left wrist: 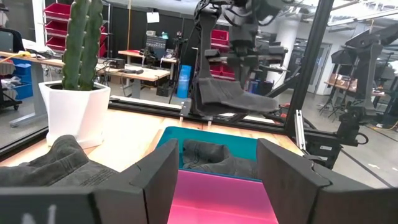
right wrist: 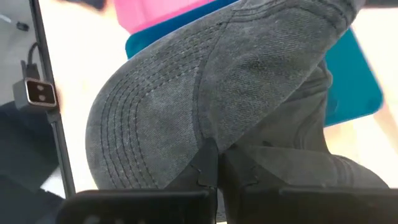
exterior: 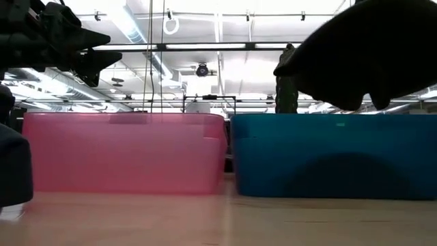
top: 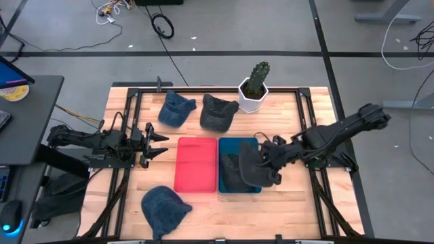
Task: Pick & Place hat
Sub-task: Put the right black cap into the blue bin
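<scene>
My right gripper point(top: 270, 164) is shut on a dark grey cap point(top: 249, 165) and holds it above the blue bin point(top: 252, 143). In the low view this cap point(exterior: 369, 51) hangs clear over the bin's rim point(exterior: 334, 117). A second dark cap point(left wrist: 208, 155) lies inside the blue bin. My left gripper point(top: 160, 143) hovers open, left of the pink bin point(top: 196, 165), and touches nothing. Two blue caps point(top: 176, 108) point(top: 165, 207) and one more dark cap point(top: 217, 112) lie on the table. My right gripper pinches the dark grey cap between its two fingers point(right wrist: 208, 171), at the seam where the stitched brim point(right wrist: 143, 124) meets the crown point(right wrist: 273, 68). The fingers come slanting down from the table's right side. The cap is lifted clear, above the blue bin.
A cactus in a white pot point(top: 254, 88) stands at the table's far edge, beside the far dark cap. The pink bin point(exterior: 123, 154) and the blue bin point(exterior: 334, 157) stand side by side mid-table. A black frame point(top: 135, 91) runs around the work area.
</scene>
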Robot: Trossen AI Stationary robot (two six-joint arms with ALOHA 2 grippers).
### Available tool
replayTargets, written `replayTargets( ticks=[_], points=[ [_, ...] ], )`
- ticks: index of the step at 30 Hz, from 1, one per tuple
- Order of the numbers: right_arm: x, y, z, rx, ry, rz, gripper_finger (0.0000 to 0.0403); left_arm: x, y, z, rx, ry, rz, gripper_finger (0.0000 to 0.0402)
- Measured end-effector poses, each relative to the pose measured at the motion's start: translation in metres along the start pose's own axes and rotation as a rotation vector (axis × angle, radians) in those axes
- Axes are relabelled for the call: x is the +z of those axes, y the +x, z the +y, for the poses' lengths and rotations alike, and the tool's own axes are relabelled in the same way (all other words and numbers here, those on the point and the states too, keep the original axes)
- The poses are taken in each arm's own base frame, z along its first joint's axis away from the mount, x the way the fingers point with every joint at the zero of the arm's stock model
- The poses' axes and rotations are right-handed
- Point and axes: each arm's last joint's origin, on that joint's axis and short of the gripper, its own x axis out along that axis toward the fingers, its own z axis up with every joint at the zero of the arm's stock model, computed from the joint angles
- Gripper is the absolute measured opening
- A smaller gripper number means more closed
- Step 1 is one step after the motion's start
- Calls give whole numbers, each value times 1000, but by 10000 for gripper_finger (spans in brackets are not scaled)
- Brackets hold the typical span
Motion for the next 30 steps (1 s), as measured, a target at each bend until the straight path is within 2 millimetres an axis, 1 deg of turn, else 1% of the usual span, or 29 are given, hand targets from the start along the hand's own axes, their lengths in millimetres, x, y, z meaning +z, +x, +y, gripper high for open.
replayTargets(
  ticks=[5, 12, 19, 23, 26, 30],
  points=[
    [3, 13, 3, -51, -7, -6, 0, 0, 0, 0, 0, 0, 0, 220],
    [14, 32, 2, -88, -8, -19, 0, 0, 0, 0, 0, 0, 0, 220],
    [17, 42, 3, -118, -26, -24, 0, 0, 0, 0, 0, 0, 0, 220],
    [21, 49, -1, -138, -20, -15, 0, 0, 0, 0, 0, 0, 0, 220],
    [23, 60, -3, -167, -27, 12, 0, 0, 0, 0, 0, 0, 0, 220],
    [24, 81, -2, -183, -46, 73, 0, 0, 0, 0, 0, 0, 0, 220]
  ],
)
